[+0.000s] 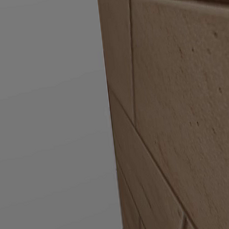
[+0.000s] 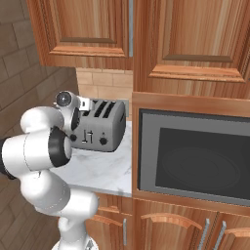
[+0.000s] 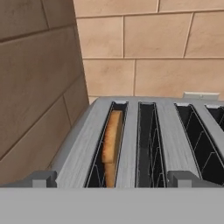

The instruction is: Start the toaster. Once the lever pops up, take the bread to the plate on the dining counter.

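Your bread (image 3: pixel 112 142) sits on edge in the leftmost slot of the toaster (image 2: pixel 97 128), back on the marble counter (image 2: pixel 100 168); the gripper hangs above, presumably for the lever; its opening you cannot tell.

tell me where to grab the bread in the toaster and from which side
Grip the bread by its top crust edge, coming straight down from above. It stands on edge in the leftmost slot of the toaster, as the hand view shows it; the slot walls hide its flat faces, so only that narrow top edge is reachable.
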Robot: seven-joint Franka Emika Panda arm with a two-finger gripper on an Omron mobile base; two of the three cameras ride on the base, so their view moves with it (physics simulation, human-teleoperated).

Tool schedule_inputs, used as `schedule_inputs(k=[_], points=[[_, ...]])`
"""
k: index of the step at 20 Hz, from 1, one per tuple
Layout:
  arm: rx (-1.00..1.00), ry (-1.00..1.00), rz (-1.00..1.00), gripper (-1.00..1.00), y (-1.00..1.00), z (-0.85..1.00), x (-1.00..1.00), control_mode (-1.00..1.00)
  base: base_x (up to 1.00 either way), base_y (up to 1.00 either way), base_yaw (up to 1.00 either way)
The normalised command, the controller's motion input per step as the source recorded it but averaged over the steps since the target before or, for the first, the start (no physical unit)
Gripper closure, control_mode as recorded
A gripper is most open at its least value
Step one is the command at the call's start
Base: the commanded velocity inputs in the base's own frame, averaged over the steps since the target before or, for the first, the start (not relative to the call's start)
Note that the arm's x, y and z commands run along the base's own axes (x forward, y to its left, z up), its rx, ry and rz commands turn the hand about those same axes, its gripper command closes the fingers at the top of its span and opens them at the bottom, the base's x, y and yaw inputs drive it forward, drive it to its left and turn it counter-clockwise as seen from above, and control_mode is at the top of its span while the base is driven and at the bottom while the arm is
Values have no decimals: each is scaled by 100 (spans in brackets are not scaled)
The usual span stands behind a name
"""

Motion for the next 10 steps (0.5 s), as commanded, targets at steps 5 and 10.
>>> schedule_inputs(k=[5, 10], points=[[0, 0, 0, -100, 10, -2, 10, -100, 0, 0, 0], [0, 0, 0, -100, 6, -5, 1, -100, 0, 0, 0]])
